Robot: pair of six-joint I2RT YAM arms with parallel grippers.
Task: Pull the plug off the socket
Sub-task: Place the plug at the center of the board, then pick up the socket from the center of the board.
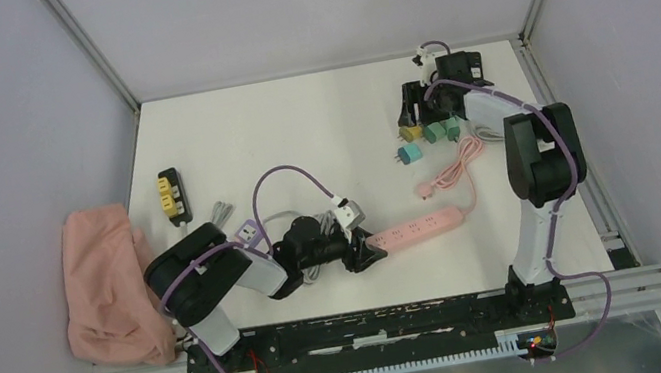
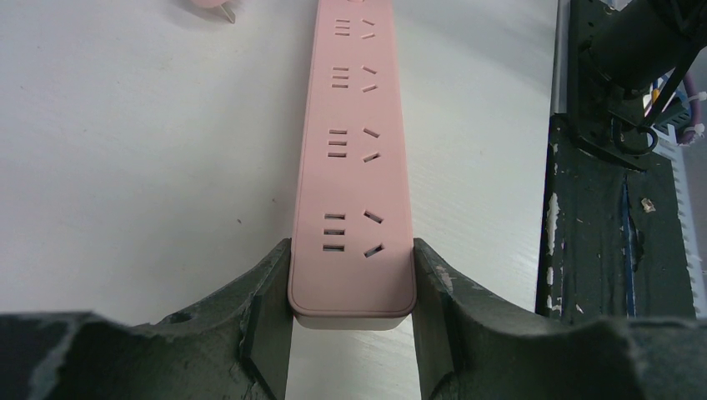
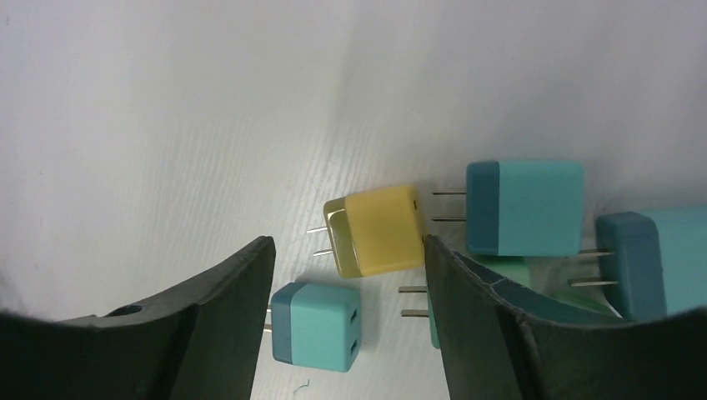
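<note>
The pink power strip (image 1: 420, 227) lies on the white table, and my left gripper (image 1: 363, 254) is shut on its near end. In the left wrist view both fingers press the sides of the strip (image 2: 352, 167), with my left gripper (image 2: 350, 250) around its end; the sockets that show there hold no plug. My right gripper (image 1: 416, 113) hangs open at the far right over a cluster of loose plugs. In the right wrist view a teal plug (image 3: 315, 325) lies free on the table between the spread fingers of my right gripper (image 3: 348, 246), with a yellow plug (image 3: 379, 231) just beyond it.
More teal plugs (image 3: 525, 208) lie right of the right finger. The strip's pink cord (image 1: 453, 169) curls toward the plug cluster. A yellow-and-black power strip (image 1: 173, 195) sits at the left, beside a pink cloth (image 1: 105, 285). A white adapter (image 1: 348, 212) rests behind the left gripper.
</note>
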